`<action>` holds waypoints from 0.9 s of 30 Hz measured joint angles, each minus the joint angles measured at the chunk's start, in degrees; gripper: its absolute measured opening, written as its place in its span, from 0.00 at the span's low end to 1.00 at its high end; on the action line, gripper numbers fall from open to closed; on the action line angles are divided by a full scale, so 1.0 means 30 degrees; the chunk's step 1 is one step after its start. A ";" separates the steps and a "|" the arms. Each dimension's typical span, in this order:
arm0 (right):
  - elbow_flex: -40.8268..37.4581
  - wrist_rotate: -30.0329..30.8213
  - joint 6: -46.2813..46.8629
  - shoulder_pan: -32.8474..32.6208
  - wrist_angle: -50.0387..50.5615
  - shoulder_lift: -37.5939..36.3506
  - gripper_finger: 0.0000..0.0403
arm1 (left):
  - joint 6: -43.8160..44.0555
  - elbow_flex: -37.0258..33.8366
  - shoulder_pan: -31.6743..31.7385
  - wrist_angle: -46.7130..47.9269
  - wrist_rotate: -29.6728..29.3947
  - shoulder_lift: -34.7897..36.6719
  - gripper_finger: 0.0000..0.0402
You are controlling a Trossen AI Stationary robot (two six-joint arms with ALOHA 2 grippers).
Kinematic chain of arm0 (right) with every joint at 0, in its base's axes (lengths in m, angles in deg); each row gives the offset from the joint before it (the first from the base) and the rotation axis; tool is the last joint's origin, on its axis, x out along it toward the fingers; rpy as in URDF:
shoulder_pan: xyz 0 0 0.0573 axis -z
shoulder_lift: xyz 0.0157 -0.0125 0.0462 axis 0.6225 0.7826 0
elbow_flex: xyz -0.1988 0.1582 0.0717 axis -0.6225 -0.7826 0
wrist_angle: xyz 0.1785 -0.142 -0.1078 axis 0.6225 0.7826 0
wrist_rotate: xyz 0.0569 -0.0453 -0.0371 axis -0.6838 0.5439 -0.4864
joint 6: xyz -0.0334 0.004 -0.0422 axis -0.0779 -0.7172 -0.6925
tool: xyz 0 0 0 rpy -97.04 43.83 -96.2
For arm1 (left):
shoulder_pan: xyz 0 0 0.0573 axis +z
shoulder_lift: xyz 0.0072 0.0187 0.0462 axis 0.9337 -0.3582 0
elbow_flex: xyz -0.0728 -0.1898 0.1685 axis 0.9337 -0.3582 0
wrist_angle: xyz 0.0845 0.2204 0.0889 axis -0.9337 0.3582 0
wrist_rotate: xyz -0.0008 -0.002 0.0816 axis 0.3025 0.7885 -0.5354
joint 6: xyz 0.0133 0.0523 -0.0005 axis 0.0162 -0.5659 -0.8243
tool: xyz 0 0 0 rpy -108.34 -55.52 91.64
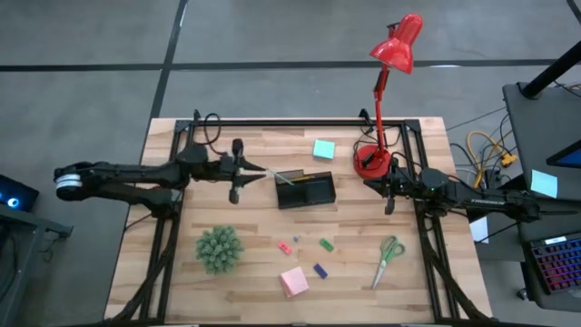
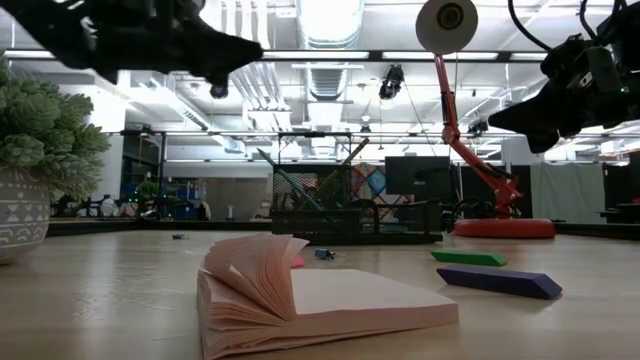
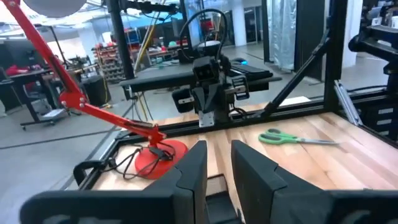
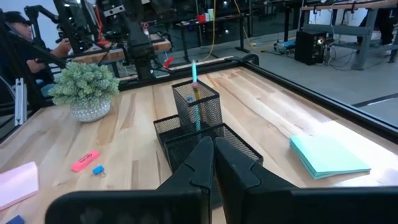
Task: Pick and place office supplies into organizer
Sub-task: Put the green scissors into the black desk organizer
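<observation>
two pads (image 1: 323, 149), three erasers (image 1: 326, 244), one scissors (image 1: 388, 259)

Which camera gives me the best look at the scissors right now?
The high view: the scissors lie whole and unobstructed near the table's right edge. The left wrist view shows them larger, at a slant. The low and right wrist views don't show them.

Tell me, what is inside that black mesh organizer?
In the organizer's tall cup stand a teal pen and a pencil. The low trays look empty; the near one is partly hidden behind the right pincer.

bright, even overhead light; soft shadows
</observation>
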 joint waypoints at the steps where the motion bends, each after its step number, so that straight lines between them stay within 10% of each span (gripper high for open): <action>1: 0.0000 0.0000 0.0005 -0.0002 0.0000 0.0000 0.02 | -0.0021 -0.0382 0.0000 0.0000 -0.0212 0.0389 0.15; 27: 0.0000 -0.1584 -0.0769 -0.0004 -0.1153 -0.0007 0.02 | -0.0703 -0.5922 0.0255 -0.0357 -0.4589 0.5817 0.15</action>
